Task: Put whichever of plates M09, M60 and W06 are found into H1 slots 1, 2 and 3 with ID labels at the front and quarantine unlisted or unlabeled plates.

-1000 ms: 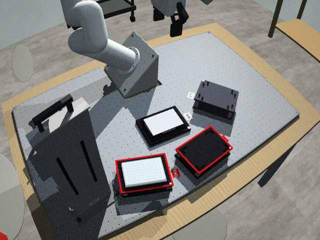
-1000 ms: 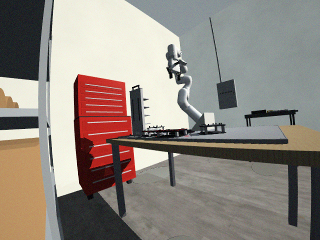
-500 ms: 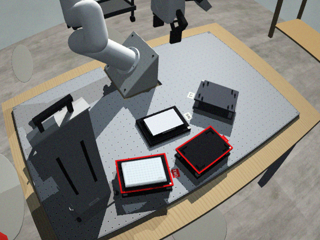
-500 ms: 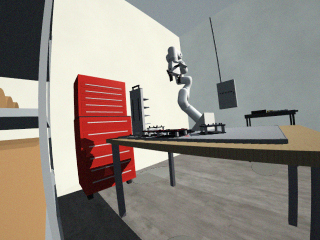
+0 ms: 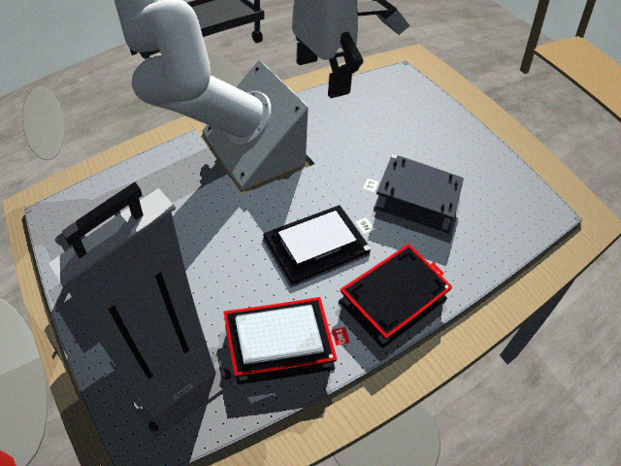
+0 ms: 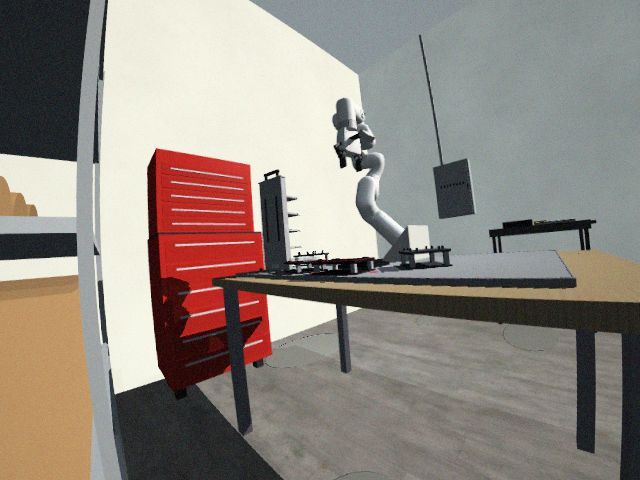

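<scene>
Top and exterior views of the bench. The white arm [image 5: 170, 70] rises from a grey wedge-shaped pedestal [image 5: 296, 150] at the back of the perforated grey deck plate [image 5: 501, 165]. Its gripper [image 5: 341, 70] hangs high above the deck's rear edge, jaws spread fully apart and holding nothing; in the exterior view the gripper [image 6: 347, 157] sits well above every station.

The plate hotel H1 [image 5: 130, 281] stands at the left end of the deck, a tall grey tower with a black carrying handle [image 5: 102, 216]; from the side its shelves [image 6: 292, 214] project toward the arm, and whether any slot holds a plate cannot be told.

Near the deck's middle, a black nest [image 5: 280, 255] labelled N6 carries a plate with a plain white top [image 5: 316, 235]. In front of it, a red-framed quarantine nest [image 5: 230, 341] holds a white well plate [image 5: 277, 333] lying flat inside the frame. Just to its right, a second red-framed nest [image 5: 396, 290] shows only its dark bed. Behind that, the grey landing nest L1 [image 5: 421, 187] shows a bare top with small locator pins.

A red tool cabinet [image 6: 206, 268] stands beyond the wooden table [image 6: 594, 294].
</scene>
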You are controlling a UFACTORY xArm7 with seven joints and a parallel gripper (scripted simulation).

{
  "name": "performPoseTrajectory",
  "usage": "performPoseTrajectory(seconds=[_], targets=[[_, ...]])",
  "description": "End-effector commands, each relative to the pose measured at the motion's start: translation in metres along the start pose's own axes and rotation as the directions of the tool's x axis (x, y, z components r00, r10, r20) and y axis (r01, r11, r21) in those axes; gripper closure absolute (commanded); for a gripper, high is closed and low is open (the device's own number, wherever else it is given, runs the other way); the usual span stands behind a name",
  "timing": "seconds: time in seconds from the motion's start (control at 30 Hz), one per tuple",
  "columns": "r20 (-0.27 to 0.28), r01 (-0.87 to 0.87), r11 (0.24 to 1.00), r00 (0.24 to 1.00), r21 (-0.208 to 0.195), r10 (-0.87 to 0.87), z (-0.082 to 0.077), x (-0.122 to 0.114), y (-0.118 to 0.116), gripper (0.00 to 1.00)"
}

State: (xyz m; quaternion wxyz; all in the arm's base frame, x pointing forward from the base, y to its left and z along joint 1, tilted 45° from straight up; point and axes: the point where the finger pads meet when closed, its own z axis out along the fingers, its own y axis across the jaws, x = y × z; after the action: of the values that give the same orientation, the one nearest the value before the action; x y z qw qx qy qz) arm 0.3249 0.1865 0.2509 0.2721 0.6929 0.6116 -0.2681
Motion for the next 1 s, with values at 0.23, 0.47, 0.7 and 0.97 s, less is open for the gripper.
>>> performPoseTrajectory(seconds=[0.23, 0.47, 0.7, 0.97], targets=[[-0.002, 0.000, 1.000, 1.000, -0.003, 0.000, 0.018, 0.000, 0.000, 0.00], [-0.002, 0.000, 1.000, 1.000, -0.003, 0.000, 0.026, 0.000, 0.000, 0.00], [-0.002, 0.000, 1.000, 1.000, -0.003, 0.000, 0.038, 0.000, 0.000, 0.00], [-0.002, 0.000, 1.000, 1.000, -0.003, 0.000, 0.048, 0.000, 0.001, 0.00]])
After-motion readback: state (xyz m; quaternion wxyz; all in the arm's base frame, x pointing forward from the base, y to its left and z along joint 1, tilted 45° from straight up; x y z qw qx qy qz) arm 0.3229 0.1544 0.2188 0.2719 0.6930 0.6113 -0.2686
